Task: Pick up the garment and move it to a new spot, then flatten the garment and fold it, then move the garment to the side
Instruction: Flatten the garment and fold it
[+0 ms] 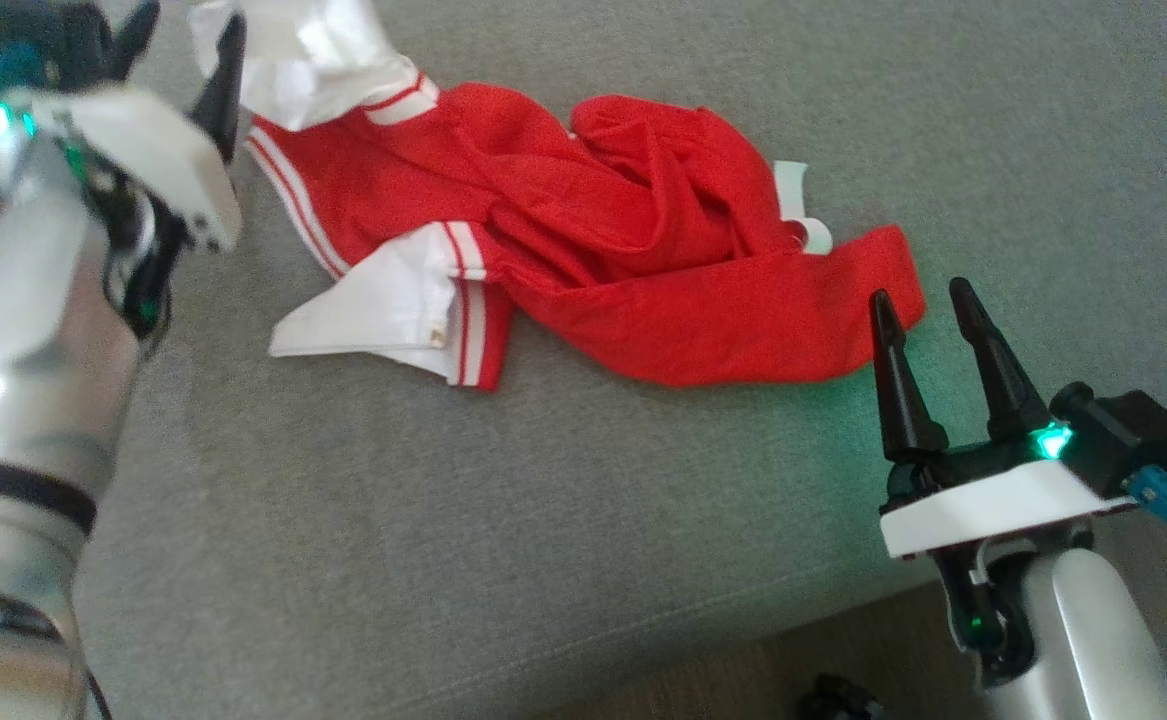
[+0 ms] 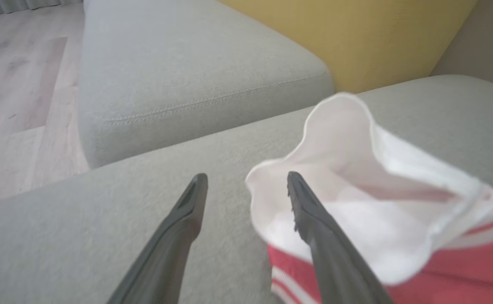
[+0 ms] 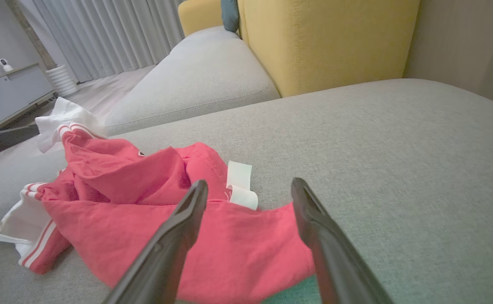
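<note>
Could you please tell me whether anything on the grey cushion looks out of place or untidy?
The red fabric garment with white striped sleeves lies crumpled and bunched on the grey upholstered cushion, not flat. One white sleeve gapes open beside the open left gripper. Nothing looks torn or spilled.

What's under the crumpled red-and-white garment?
The crumpled red-and-white garment lies on a grey fabric sofa cushion. Anything between its bunched folds is covered, so I can't tell.
</note>
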